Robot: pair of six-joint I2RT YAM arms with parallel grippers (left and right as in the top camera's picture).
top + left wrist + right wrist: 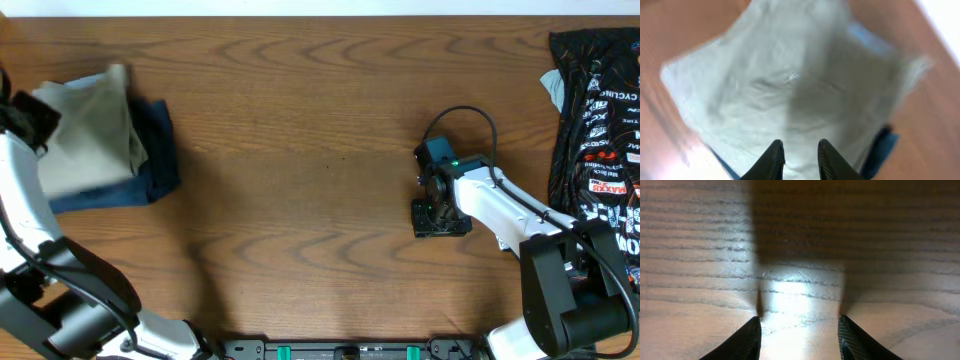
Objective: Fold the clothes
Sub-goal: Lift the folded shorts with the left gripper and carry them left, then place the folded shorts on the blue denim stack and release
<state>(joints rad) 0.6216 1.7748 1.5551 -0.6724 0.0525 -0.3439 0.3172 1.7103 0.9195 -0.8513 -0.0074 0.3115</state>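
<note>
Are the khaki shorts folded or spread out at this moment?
Folded. The khaki shorts lie as one compact bundle on top of the navy shorts, and no leg is spread out.

I have a broad stretch of bare brown wooden table (300,150) through the middle to pass across. At the left, folded light khaki shorts (85,130) stacked on dark navy folded shorts (160,165) stand in the way. A black printed garment fills the right edge. My right gripper (800,325) hangs over bare wood, well apart from both.

The right gripper (800,325) holds its 2 dark fingers (751,339) wide apart over the wood-grain table (690,240), apparently not touching it.
</note>
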